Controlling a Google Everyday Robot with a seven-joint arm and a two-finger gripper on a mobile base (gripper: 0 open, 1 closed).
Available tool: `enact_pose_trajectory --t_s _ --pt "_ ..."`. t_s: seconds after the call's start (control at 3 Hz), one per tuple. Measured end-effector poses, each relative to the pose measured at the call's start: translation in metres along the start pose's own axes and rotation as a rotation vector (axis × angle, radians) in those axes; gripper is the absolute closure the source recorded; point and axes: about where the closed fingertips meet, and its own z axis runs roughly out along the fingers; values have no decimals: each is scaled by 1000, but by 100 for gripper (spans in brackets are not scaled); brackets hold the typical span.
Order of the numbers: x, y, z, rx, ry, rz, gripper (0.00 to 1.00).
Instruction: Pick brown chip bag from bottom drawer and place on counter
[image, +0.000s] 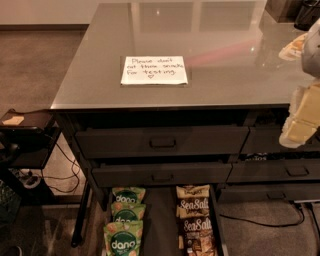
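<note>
brown chip bag (196, 227) in bottom drawer (160, 212); pincer (301, 125) at right edge

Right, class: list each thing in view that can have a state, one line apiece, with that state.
bottom drawer: pulled open
upper two drawers: pushed in
brown chip bags: lying in a row, right side of the drawer
green pouches: lying in a row, left side
paper note: flat on the counter
pincer: raised at the right edge, well away from the bags
</note>
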Motion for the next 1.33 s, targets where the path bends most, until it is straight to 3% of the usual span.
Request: enact_pose_trajectory --t_s 0.33,0.67,1.0,1.33 --pt "0 0 0 0 0 0 0" --pt "-5 13 24 -44 -81 28 0" --pt "-24 45 69 -94 -205 62 0" --pt "-52 95 146 -163 -349 81 0"
